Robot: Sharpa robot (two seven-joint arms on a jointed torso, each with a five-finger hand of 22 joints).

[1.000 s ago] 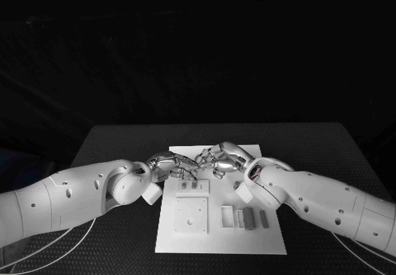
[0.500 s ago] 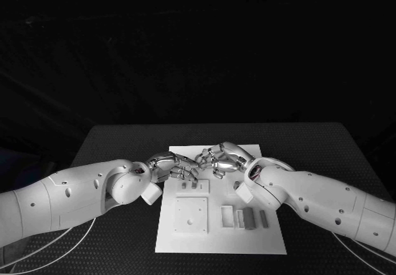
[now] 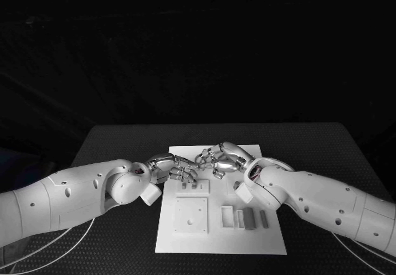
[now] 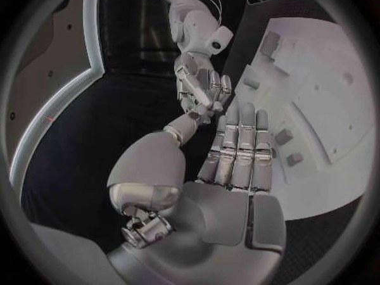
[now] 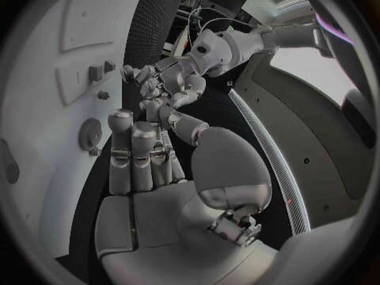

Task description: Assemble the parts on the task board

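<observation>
Head view: left hand (image 3: 171, 167) and right hand (image 3: 221, 160) have barely shifted, fingertips meeting at the task board's (image 3: 221, 240) twelve o'clock end; whether they pinch a part, I cannot tell, so assembly looks paused mid-handover.

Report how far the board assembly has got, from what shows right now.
Done: two small parts stand in a raised block on the task board. In hand: the left hand and right hand meet fingertip to fingertip over the board's far end; whether a part sits between them cannot be told. Left: the grey bars lie loose at the board's right.
</observation>
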